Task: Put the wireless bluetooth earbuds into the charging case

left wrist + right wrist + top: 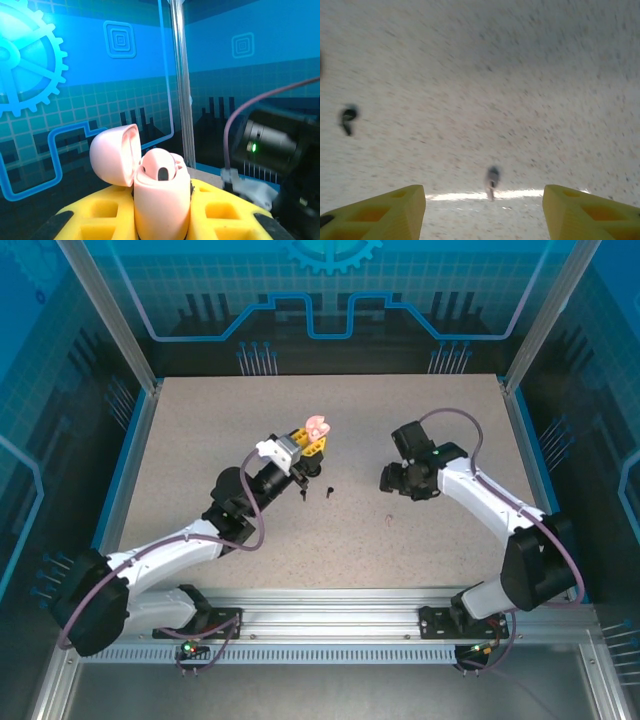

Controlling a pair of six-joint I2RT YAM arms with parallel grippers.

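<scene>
Pale pink round plastic charging case [160, 200]: clamped between the yellow fingers [95, 212] of my left gripper [162, 215], with its hinged lid [116, 156] standing open on the gripper's left side. One pale pink earbud [159, 164] looks seated in the mouth of the case, a dark oval on its upper face. Whether a second bud sits beside it, I cannot tell.

Overhead, the left gripper [308, 443] carries the case [317, 427] at its far tip, over the speckled beige table [200, 440].

My right gripper [482, 195] has its yellow fingers [380, 215] wide apart with nothing between them, aimed down at the table [520, 75]. A blurred greyish stemmed earbud [491, 181] lies on the surface just ahead of the gap between the fingertips. A black stemmed earbud [347, 117] lies farther ahead and off to that gripper's left.

Overhead, the right gripper [393, 478] sits well to the right of the left one. A small dark earbud [329, 491] lies on the table between them; I cannot tell which of the two dark loose buds it is.
</scene>
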